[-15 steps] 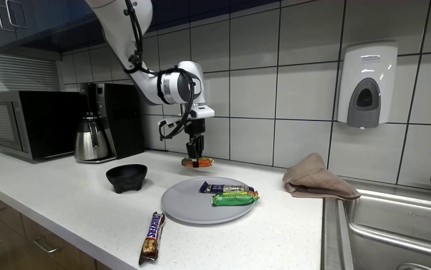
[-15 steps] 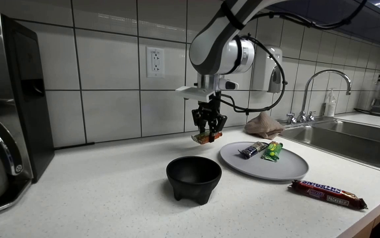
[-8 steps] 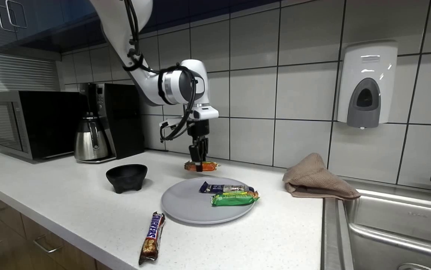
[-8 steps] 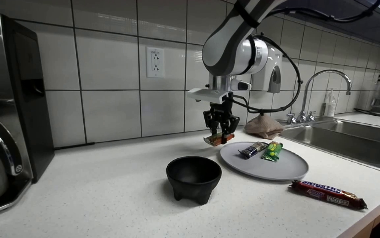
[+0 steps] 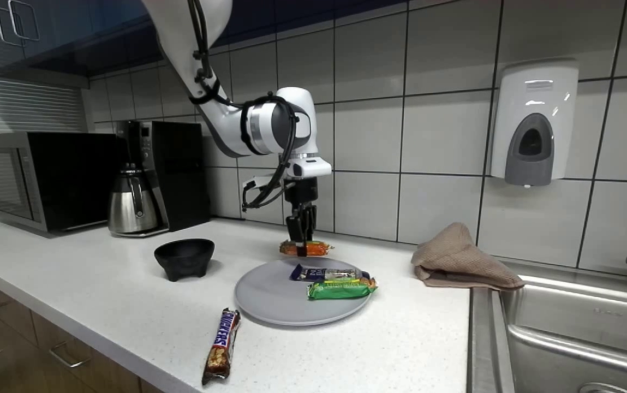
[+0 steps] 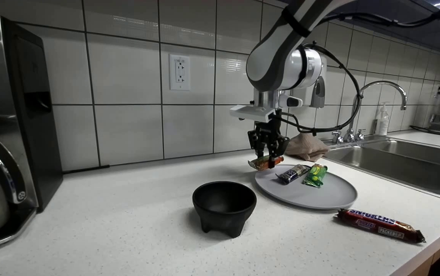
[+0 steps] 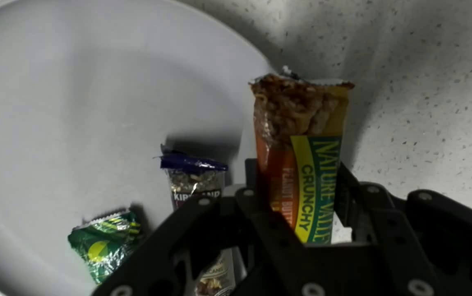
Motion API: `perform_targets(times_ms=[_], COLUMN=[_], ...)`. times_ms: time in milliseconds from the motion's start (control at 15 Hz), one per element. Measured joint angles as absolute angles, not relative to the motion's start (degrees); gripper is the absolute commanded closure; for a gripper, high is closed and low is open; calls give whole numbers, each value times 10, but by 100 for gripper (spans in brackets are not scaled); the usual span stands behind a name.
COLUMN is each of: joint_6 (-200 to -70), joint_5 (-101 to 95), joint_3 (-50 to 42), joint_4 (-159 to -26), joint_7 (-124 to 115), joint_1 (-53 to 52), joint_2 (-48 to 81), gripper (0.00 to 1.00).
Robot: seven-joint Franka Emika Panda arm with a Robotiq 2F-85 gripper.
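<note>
In an exterior view, a grey plate [image 5: 272, 300] on your desk [image 5: 411, 344] carries two wrapped bars: the dark blue bar [image 5: 327, 274] lies just beside the green bar [image 5: 340, 290], both toward its right side, the blue one nearest your grip. A Snickers bar [image 5: 220, 345] lies near, off the plate; a black bowl [image 5: 185, 267] stands left, a brown cloth [image 5: 458, 262] right, by the sink [image 5: 580, 314]. Your hand [image 6: 266, 161] is pinching the Nature Valley bar [image 7: 299, 152] (it reads Crunchy) above the plate's far rim. It looks orange, yellow and green, with a brown food print at one end.
</note>
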State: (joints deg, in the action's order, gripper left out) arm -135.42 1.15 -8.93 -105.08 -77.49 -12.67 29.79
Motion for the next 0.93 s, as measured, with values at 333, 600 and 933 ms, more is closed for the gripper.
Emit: perform_targets(times_ms=[333,600,933], joint_6=[-1354,-1354,-1354], joint_5=[12,12,12], joint_3=[-90,-90,-90], joint_4=[-1051,-1052,-1059], joint_7=[-781,-785,-787], joint_1=[-123,-121,-117], joint_2=[298,298,299], gripper=[83,83,83])
